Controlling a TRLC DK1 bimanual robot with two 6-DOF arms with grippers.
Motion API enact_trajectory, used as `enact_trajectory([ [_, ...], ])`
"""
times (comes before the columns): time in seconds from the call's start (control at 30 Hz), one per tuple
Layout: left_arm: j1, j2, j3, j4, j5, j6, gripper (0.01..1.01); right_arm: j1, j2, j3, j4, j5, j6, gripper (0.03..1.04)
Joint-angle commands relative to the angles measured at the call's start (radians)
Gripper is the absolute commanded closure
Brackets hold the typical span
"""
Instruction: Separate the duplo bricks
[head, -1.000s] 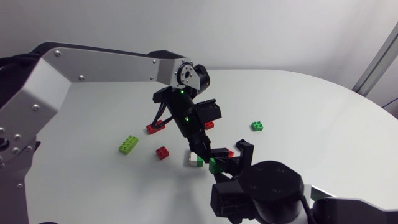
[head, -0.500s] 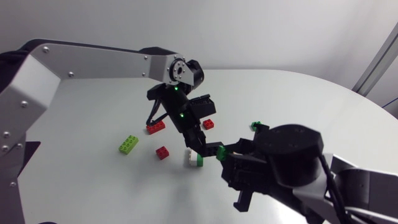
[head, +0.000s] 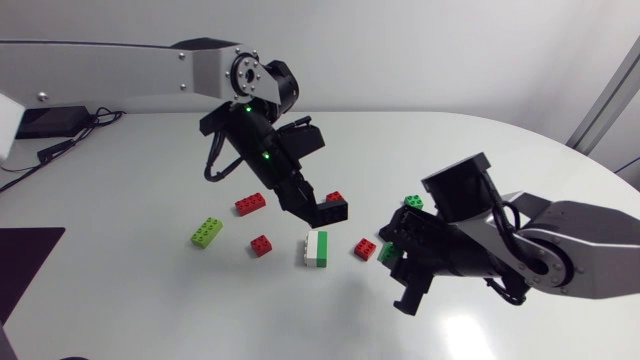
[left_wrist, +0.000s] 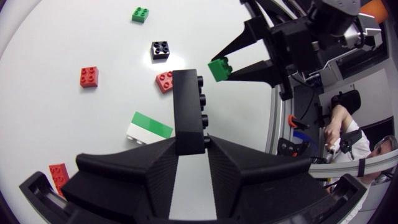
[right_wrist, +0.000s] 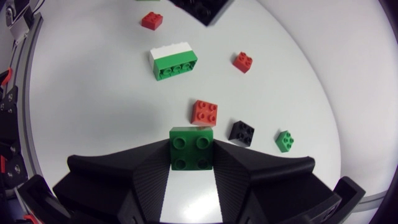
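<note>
The left arm (head: 120, 65) is a long silver-grey link ending in a round silver joint face set in black. Behind the jaws its black wrist housing carries two small green lights, and a thin black cable loops out beside it. The left gripper (left_wrist: 189, 146) has two broad, matte black wedge fingers with finely ribbed surfaces. The right arm (head: 590, 245) is silver-grey with a black cylindrical joint and black cabling behind the matching right gripper (right_wrist: 191, 155).

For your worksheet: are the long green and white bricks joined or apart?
Joined: long green brick flush against white brick, no gap between them.
</note>
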Motion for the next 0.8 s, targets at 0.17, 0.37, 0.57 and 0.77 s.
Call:
enact_trajectory([
  [0.17, 0.020, -0.033, -0.050, -0.058, 0.096, -0.047, 0.805, -0.019, 0.086, -0.081, 0.000, -0.012, 0.035, 0.70],
  [0.37, 0.094, -0.019, -0.088, -0.020, 0.139, -0.099, 0.805, -0.018, 0.102, -0.112, -0.005, -0.014, 0.035, 0.70],
  [0.57, 0.175, 0.004, -0.120, 0.020, 0.173, -0.146, 0.805, -0.003, 0.105, -0.126, -0.010, -0.015, 0.035, 0.70],
  [0.77, 0.212, 0.004, -0.159, 0.037, 0.182, -0.145, 0.805, 0.000, 0.107, -0.126, -0.016, -0.034, 0.035, 0.69],
])
